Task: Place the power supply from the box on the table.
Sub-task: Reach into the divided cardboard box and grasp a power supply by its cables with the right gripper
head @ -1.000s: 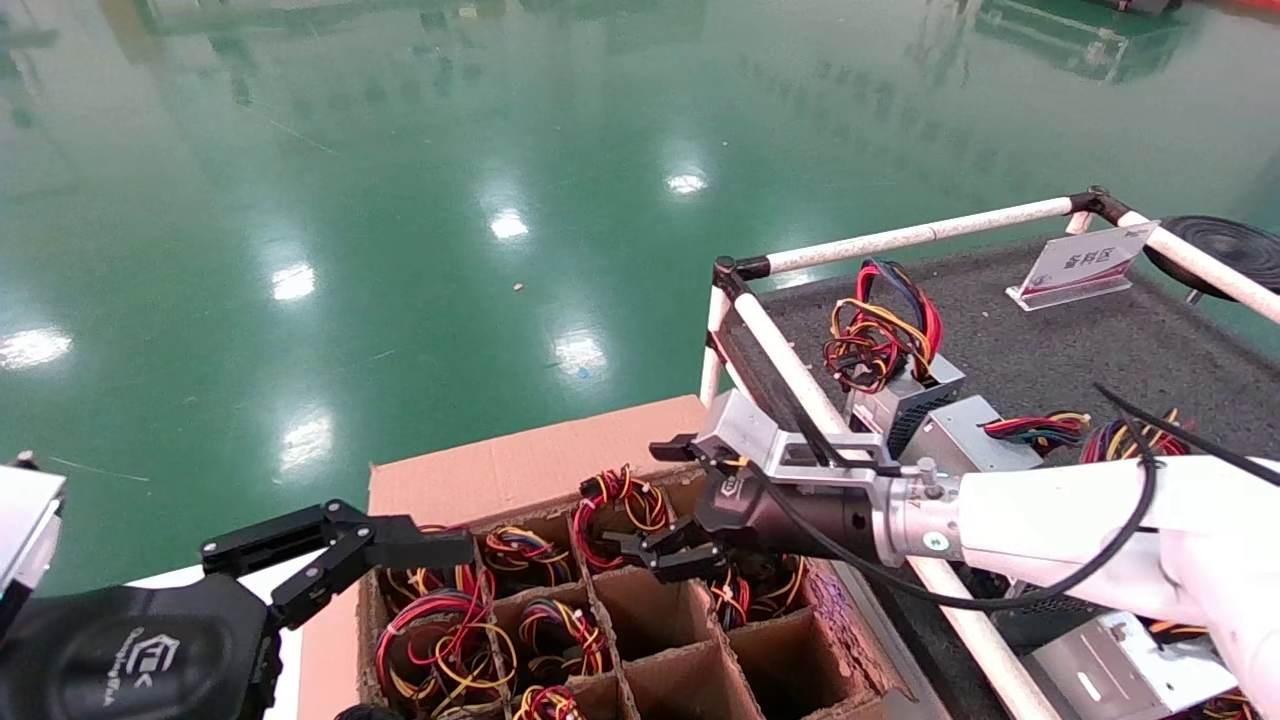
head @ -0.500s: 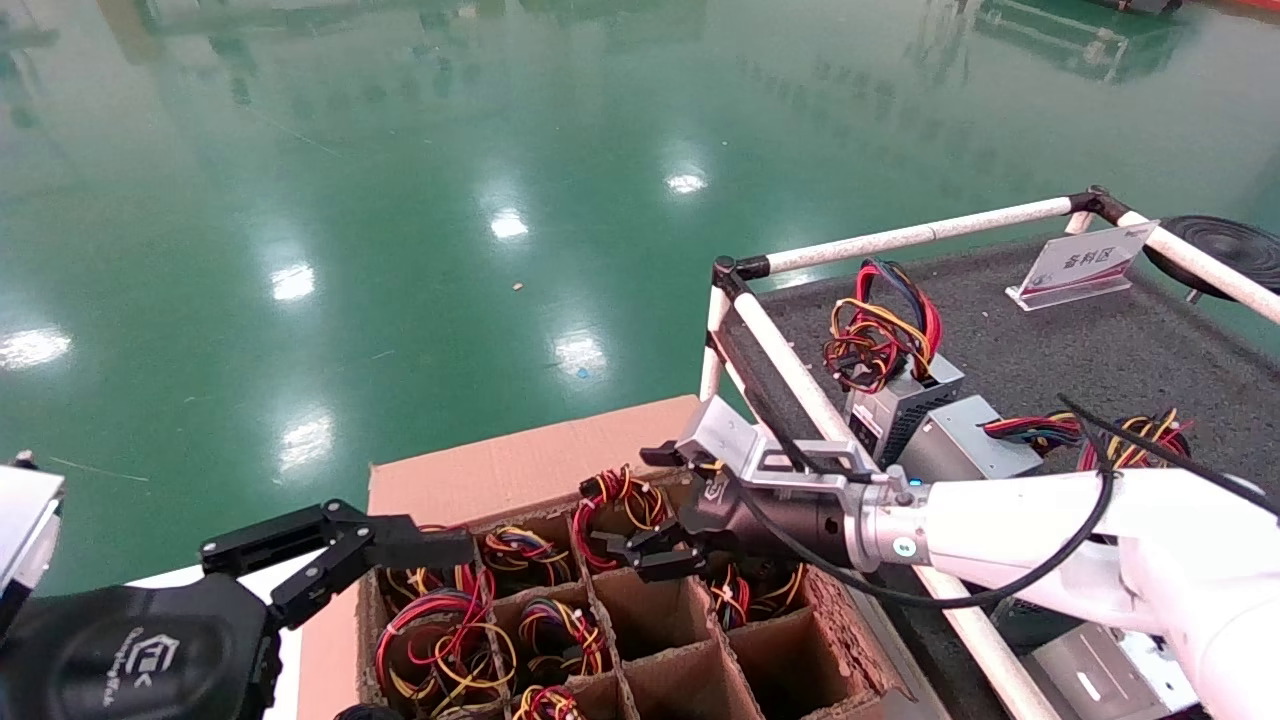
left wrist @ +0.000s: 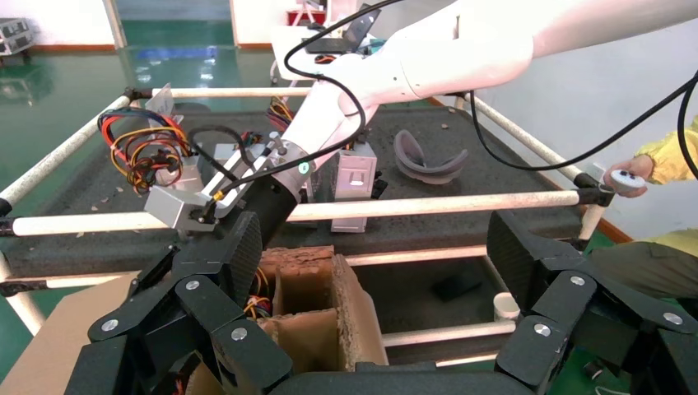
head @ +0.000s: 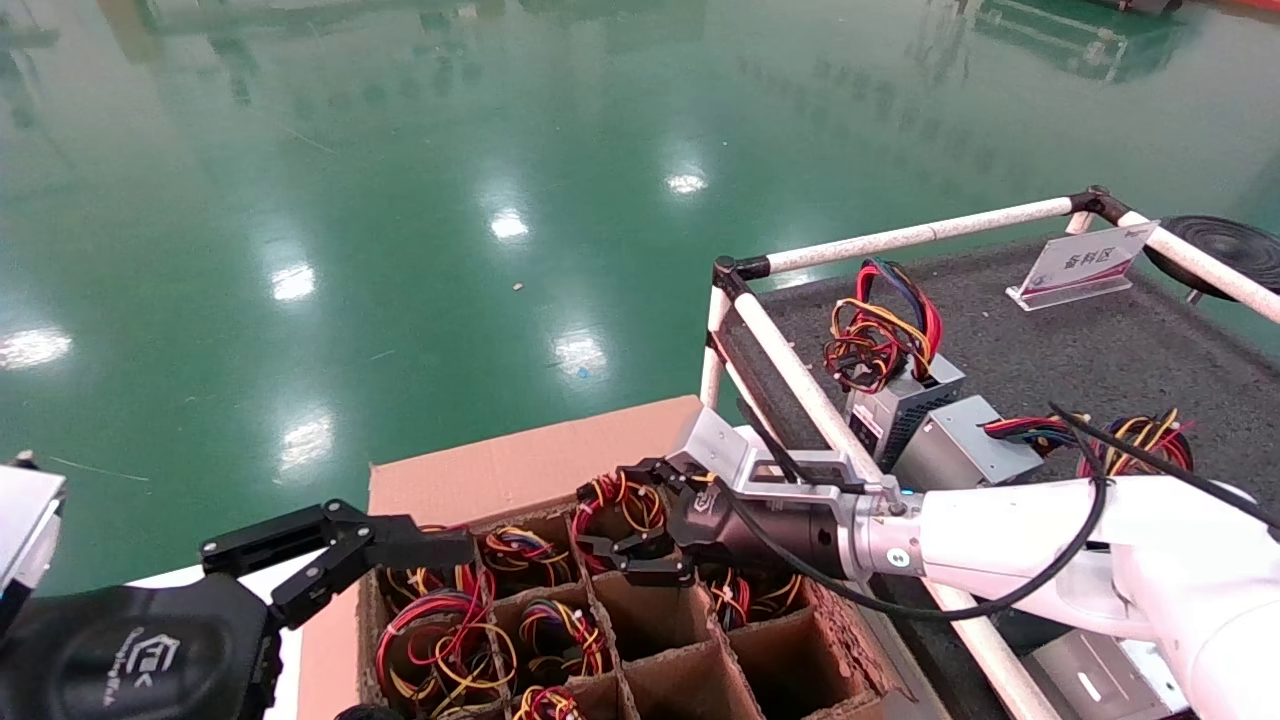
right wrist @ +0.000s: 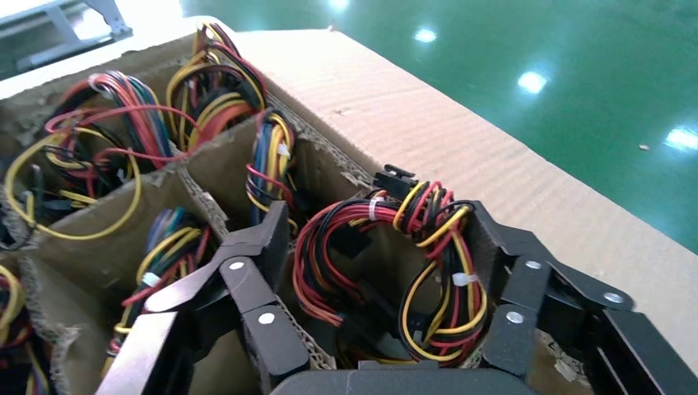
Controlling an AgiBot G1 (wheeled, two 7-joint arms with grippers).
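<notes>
The box (head: 480, 470) is a brown carton with divider cells, most holding looped wire bundles. The power supply (head: 628, 498) sits in a far cell, and only its red, orange and yellow wire loop (right wrist: 387, 271) shows above the dividers. My right gripper (head: 612, 512) is open and straddles that loop, one finger on each side (right wrist: 379, 224), with its pads apart from the wires. My left gripper (head: 420, 548) hangs open at the box's left edge, holding nothing (left wrist: 374, 247). The dark grey table (head: 1080, 340) lies to the right behind white rails.
On the table a small unit with blue wires (head: 900, 395) stands by a plain grey unit (head: 965, 450). A white rail (head: 790, 370) runs between box and table. A sign (head: 1080, 262) and a black disc (head: 1225, 245) sit at the back. A person's hand (left wrist: 630, 177) holds a remote.
My right gripper has moved left and down from above the box's edge. Its open fingers now sit around the wire loop. The left arm has not moved.
</notes>
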